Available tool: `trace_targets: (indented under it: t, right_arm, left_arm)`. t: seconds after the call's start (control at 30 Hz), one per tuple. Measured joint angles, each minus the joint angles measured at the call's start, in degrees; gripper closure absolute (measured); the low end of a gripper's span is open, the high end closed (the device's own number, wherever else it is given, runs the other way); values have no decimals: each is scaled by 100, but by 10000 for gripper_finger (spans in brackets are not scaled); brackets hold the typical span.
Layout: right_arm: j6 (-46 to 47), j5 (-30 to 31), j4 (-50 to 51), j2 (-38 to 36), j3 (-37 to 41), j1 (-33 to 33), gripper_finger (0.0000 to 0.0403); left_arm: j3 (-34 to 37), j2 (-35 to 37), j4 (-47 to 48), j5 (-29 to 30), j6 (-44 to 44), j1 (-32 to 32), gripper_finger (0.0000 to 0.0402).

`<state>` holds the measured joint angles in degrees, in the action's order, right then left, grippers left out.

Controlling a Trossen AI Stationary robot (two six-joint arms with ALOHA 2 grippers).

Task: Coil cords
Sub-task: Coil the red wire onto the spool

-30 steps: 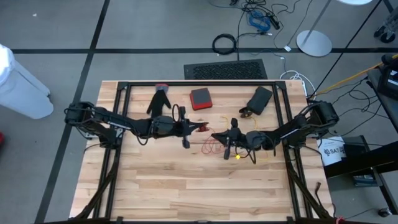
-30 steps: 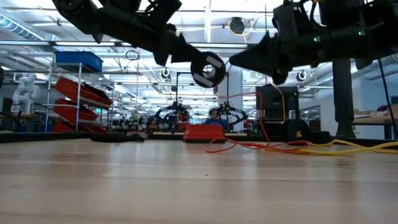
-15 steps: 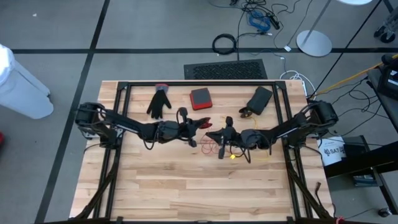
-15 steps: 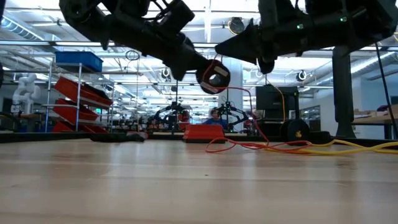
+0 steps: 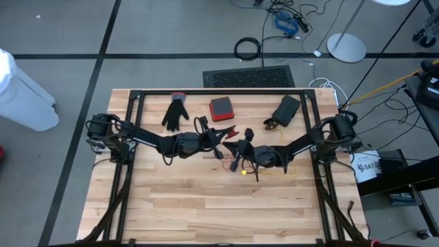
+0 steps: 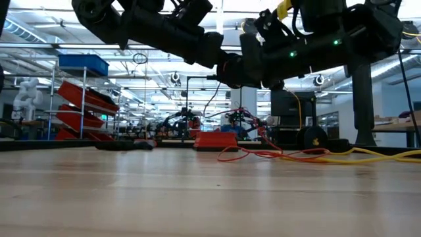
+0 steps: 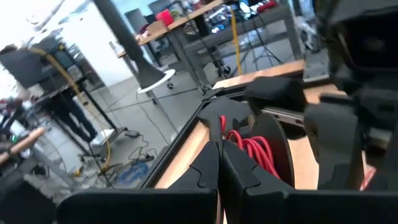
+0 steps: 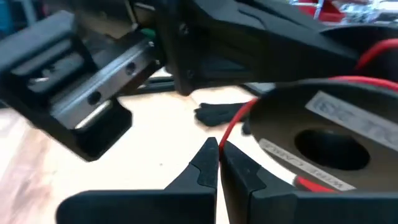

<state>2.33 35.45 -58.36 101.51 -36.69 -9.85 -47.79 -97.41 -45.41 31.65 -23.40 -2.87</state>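
Observation:
My left gripper [image 5: 223,134] is shut on a black spool [image 7: 264,146] wound with red wire, above the table's middle. My right gripper [image 5: 239,148] is close against the spool, which also shows in the right wrist view [image 8: 329,140], and is shut on the red wire [image 8: 239,118]. The wire runs down from the spool to loose loops lying on the table [image 6: 260,154]. A long yellow cord [image 6: 371,155] lies on the table to the right, under the right arm [image 5: 278,169]. I see no short black cord. My left gripper pinches the edge of the spool's black flange [image 7: 221,124] between its two shut fingers, coming level from the table's left. The spool is lifted clear of the table. My right gripper pinches a single strand of red wire [image 8: 225,138] at its fingertips, right beside the spool. It comes from the table's right. The strand runs from the fingers up around the spool's rim.
A black glove [image 5: 176,112], a red box [image 5: 221,108] and a black case [image 5: 286,108] lie along the far side of the table. The near half of the wooden top [image 5: 206,206] is bare. A black frame rail [image 5: 219,92] runs along the far edge.
My left gripper has carried the spool toward the table's right and a little toward its far edge. My right gripper has gone toward the table's left until it is beside the spool. The red wire between spool and table has shifted with them.

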Motion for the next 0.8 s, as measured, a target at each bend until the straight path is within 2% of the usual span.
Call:
trace_targets:
  t: [0.2,0.43,0.57,0.8]
  right_arm:
    - [-245,229,-414,189,-3,-6,403]
    - [-349,484,-188,262,-8,-11,403]
    - [-444,810,-16,259,-9,-26,402]
    - [-559,826,91,254,-11,-32,402]
  left_arm:
    - [0,0,-247,173,625,0,402]
    - [2,124,-310,134,679,0,401]
    - [11,397,-3,-157,764,0,402]
    - [17,1059,911,-746,1109,33,402]
